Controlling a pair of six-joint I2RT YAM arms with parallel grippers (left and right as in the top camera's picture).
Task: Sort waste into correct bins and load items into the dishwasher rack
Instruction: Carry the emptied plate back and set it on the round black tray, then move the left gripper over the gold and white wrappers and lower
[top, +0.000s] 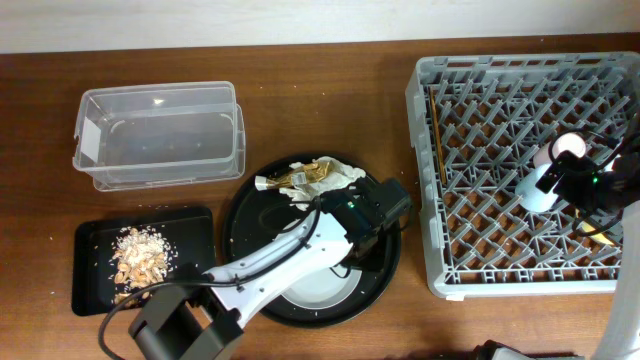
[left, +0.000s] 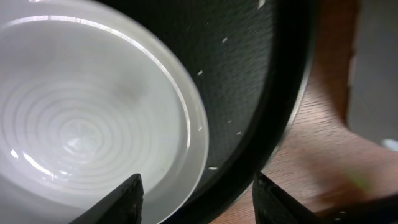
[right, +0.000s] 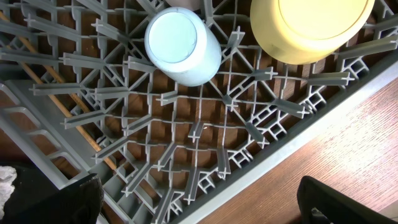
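Plate (top: 325, 288), pale grey, lies flat on the round black tray (top: 245, 230), right under the left gripper (left: 198, 196). That gripper's fingers stand part-way apart with nothing between them, and in the wrist view the plate's rim curves up between the two tips, so the jaws straddle the edge, not the middle. The rack (top: 430, 180) lies to the right, and the right gripper (right: 205, 205) hangs wide and empty over it, above the cup (right: 182, 43) and bowl (right: 311, 25). The left arm is therefore far nearer, and a pinch on that rim looks the only hold.
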